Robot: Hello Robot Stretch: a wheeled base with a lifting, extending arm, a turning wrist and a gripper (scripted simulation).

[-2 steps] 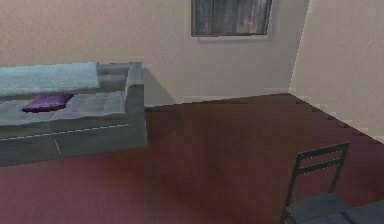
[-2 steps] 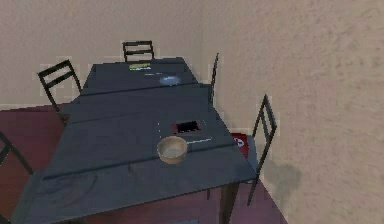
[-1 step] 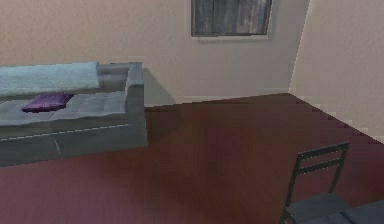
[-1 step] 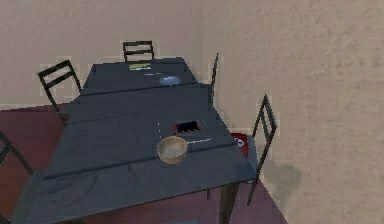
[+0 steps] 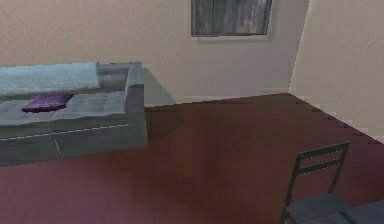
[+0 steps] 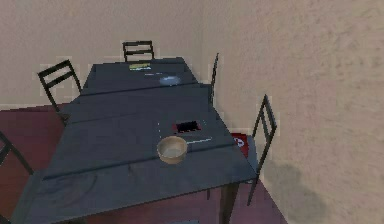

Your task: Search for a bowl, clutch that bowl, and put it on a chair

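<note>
Bowl placement is what the coming move is judged to turn on: a round, tan bowl is seen in the arm side view, standing upright on the dark counter, toward the counter's near end and well in from its edges. With the bowl found and resting on the counter, the search is judged done and the grasp not yet made. Just beyond the bowl a dark flat rectangle is laid, near it but apart; farther along the counter a blue flat thing is seen. Being round, the bowl has no long axis, and its mouth is turned upward, so no side of approach is favoured by its shape and the rim could be taken from any direction. Which way the bowl lies from the claw cannot be told from these pictures, and the claw's state cannot be told either. Since the bowl is set low and near the middle of the arm side view, it is judged to lie on the side toward which the arm reaches, so a reach outward over the counter's near edge is likely to be called for. For the placing, a chair is drawn up beside the counter edge nearest the bowl, a second chair is set at the far end, and a further chair is seen at the forward view's lower right on the dark red floor.
</note>
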